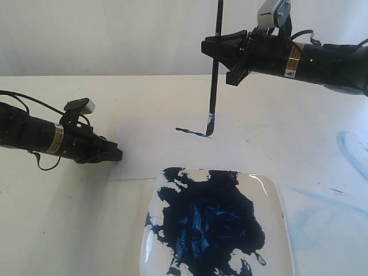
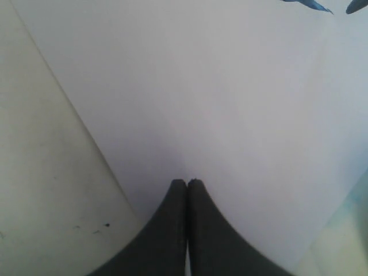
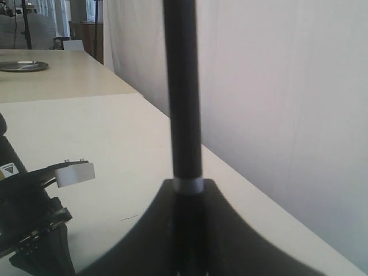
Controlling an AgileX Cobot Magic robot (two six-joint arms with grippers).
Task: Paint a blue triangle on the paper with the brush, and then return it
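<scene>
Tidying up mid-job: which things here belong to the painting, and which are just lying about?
In use: brush, held by right gripper; paper, left gripper at its edge; first blue stroke; plate of blue paint.
Lying about: pale-blue stains on table; round metal dish far off.

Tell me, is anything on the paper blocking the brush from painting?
Nothing visible. The brush touches the paper at the end of a blue stroke; the left gripper sits at the sheet's left edge, well apart.

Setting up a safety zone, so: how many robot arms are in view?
2. The left arm lies low at the left edge of the paper; the right arm is raised at the right, holding the brush upright. None appears hidden.
</scene>
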